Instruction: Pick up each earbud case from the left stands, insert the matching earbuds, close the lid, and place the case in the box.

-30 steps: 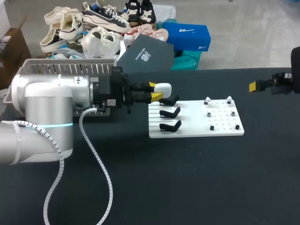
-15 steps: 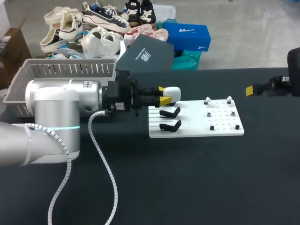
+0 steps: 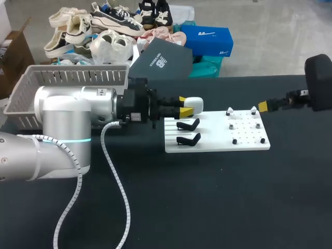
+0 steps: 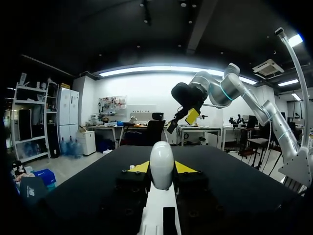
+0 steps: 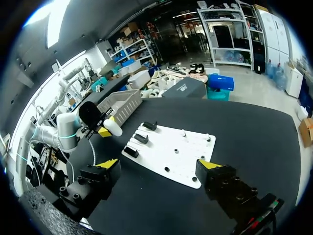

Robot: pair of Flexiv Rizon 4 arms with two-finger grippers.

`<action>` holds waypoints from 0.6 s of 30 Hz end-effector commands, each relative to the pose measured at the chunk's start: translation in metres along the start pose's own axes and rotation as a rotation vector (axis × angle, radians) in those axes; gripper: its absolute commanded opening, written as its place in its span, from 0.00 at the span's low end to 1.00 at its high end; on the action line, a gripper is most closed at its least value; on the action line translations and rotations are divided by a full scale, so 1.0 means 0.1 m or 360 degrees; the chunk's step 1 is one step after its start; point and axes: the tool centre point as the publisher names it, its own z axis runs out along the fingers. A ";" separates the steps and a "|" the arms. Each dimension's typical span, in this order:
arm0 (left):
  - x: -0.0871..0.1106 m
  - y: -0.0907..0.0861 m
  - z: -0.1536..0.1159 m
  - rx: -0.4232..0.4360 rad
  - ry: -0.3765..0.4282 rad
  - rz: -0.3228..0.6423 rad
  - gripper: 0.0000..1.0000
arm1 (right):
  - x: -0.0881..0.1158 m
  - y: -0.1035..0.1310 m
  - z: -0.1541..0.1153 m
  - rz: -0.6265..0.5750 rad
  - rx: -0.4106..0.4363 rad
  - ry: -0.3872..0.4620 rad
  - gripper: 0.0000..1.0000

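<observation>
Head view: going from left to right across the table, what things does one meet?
Grey basket → left tool, holding the white earbud case → white earbuds → right tool.

white earbud case (image 3: 193,104), near black stands (image 3: 188,125)

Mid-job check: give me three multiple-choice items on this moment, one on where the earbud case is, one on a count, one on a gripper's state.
1. Where is the white earbud case?
A) on one of the black stands
B) between the left gripper's fingers
C) in the right gripper

2. How many black stands are on the white board?
A) three
B) five
C) one

3. The right gripper is:
A) shut on an earbud
B) shut on the case
C) open and empty

Answers:
1 B: in the left wrist view, both yellow tips press the case's sides.
2 A: the right wrist view shows three in a row.
3 C: its fingers stand wide apart with nothing between them.
</observation>
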 end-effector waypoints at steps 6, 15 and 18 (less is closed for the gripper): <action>0.00 0.01 0.00 0.0005 0.0001 0.0000 0.00 | -0.13 0.27 0.36 -0.0043 0.0054 0.0035 1.00; 0.00 0.01 0.00 0.0005 0.0001 0.0000 0.00 | -0.16 0.46 0.56 -0.0086 0.0050 0.0053 1.00; 0.00 0.01 0.00 0.0005 0.0001 0.0000 0.00 | -0.16 0.52 0.63 -0.0104 0.0034 0.0072 1.00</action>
